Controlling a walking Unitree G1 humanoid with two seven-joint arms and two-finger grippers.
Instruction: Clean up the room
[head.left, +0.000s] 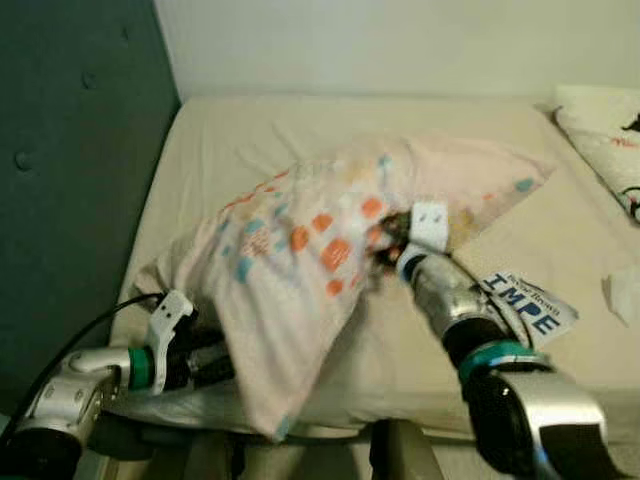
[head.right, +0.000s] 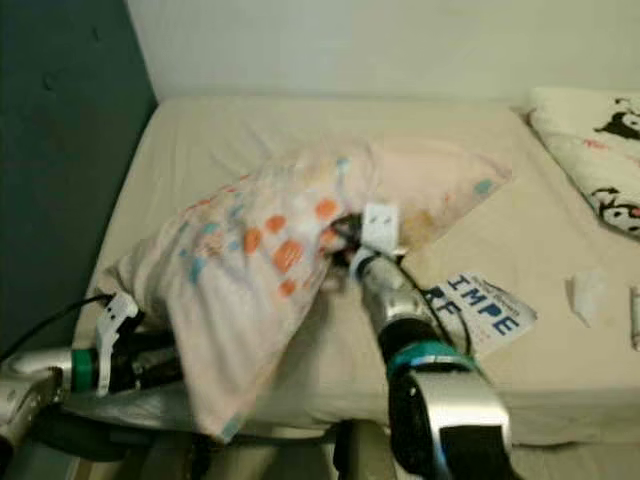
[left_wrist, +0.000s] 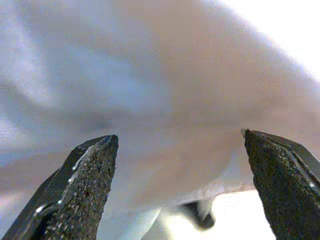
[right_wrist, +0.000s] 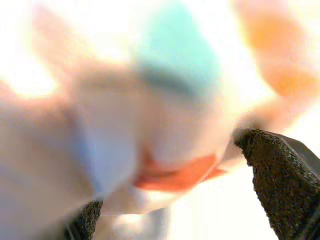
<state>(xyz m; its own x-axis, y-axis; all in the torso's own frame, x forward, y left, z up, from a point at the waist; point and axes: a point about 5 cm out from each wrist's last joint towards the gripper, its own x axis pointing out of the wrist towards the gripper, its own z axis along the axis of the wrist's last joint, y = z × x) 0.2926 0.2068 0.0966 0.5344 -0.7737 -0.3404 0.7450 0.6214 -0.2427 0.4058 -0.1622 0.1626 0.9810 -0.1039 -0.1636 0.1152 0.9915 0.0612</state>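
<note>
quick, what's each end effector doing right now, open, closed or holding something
Left end effector: open, fingers spread under the pillow's lower corner.
Right end effector: open, fingers spread against the pillow's middle.

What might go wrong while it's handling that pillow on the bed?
The right gripper has its fingers spread against the patterned pillow, so the fabric could slip free. The pillow's low corner hangs off the bed edge near the left gripper, whose fingers are spread; it might slide to the floor.
</note>
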